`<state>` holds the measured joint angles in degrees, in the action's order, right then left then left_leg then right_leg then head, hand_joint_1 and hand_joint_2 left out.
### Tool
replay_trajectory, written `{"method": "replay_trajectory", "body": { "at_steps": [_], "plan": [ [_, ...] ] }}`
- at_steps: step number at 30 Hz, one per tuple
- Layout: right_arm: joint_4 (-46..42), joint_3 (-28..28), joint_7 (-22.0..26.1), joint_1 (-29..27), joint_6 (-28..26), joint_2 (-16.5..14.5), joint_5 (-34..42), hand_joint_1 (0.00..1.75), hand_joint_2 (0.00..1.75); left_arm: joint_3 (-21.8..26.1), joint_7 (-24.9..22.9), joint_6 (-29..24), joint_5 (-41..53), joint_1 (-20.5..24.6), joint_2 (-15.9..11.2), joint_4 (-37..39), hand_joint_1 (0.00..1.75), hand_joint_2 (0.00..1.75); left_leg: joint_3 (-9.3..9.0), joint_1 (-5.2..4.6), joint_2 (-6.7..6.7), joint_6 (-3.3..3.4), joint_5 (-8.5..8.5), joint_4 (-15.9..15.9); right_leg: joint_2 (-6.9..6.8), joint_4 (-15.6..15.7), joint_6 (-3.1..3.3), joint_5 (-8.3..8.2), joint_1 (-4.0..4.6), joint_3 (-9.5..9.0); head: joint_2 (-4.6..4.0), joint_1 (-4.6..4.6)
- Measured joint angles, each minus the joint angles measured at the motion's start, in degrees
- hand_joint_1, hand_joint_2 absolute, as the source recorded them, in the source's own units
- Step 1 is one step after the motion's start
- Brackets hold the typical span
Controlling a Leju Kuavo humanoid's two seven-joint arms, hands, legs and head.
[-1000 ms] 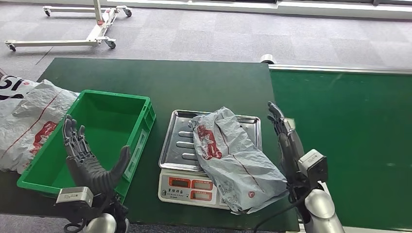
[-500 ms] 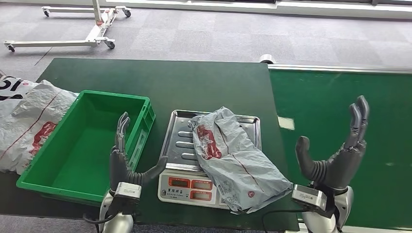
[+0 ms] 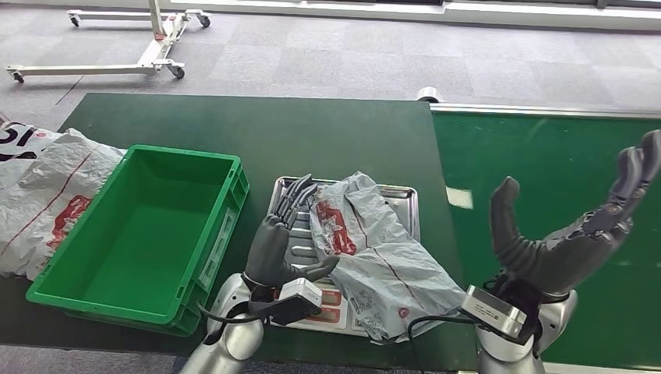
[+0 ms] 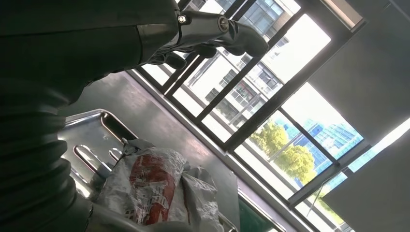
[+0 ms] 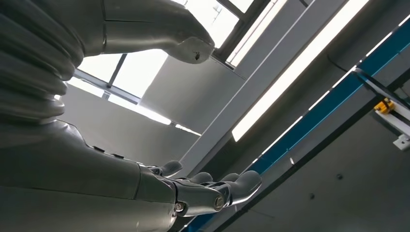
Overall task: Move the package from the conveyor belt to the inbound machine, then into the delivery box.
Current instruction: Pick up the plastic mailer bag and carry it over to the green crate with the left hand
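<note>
Where it lies on the scale tray [image 3: 284,226], crumpled grey package [image 3: 374,253], red print

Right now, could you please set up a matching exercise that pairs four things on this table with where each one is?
Things:
1. grey plastic package
2. green plastic crate
3. left hand
4. right hand

Places:
A. raised above the green conveyor belt
B. left of the scale
C. lying across the steel scale tray
D. over the tray, beside the package

Pairs: 1-C, 2-B, 3-D, 4-A
</note>
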<state>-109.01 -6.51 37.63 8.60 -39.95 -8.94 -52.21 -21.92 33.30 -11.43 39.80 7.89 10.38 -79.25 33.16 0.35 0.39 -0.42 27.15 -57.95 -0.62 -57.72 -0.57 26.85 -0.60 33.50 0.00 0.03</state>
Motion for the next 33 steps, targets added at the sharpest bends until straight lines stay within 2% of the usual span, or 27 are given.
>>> {"method": "replay_trajectory", "body": {
  "at_steps": [7,15,27,33],
  "plan": [
    [0.9,0.0,-2.3,1.4,0.0,-0.3,-0.5,0.0,1.75,-1.8,-1.4,0.9,1.8,1.9,0.2,3.1,0.0,1.75,0.03,0.0,-0.01,-0.01,0.02,0.0,-0.01,0.0,-0.01,0.02,0.0,0.04,0.0,0.0],
    [3.0,-0.4,-8.0,4.6,0.0,-0.3,-2.1,0.0,1.75,-6.7,-2.9,1.4,6.0,7.6,2.2,14.6,0.0,1.75,0.0,-0.02,-0.04,0.01,-0.01,0.0,-0.01,0.0,-0.05,-0.04,-0.02,-0.01,0.0,0.01],
    [3.3,-0.5,-7.8,4.1,0.0,-0.3,-2.3,0.0,1.75,-13.0,-1.9,3.1,8.7,10.5,3.9,27.6,0.0,1.75,0.03,-0.02,-0.03,0.01,0.02,0.0,-0.01,0.0,-0.03,0.01,-0.02,0.03,0.0,0.01],
    [3.3,-0.5,-7.8,3.3,0.0,-0.3,-2.7,0.0,1.75,-14.5,-1.4,3.0,9.2,11.1,4.2,31.1,0.0,1.75,0.02,-0.02,-0.03,0.01,0.01,0.0,-0.01,0.0,-0.04,0.0,-0.02,0.01,0.0,0.01]
  ]
}}
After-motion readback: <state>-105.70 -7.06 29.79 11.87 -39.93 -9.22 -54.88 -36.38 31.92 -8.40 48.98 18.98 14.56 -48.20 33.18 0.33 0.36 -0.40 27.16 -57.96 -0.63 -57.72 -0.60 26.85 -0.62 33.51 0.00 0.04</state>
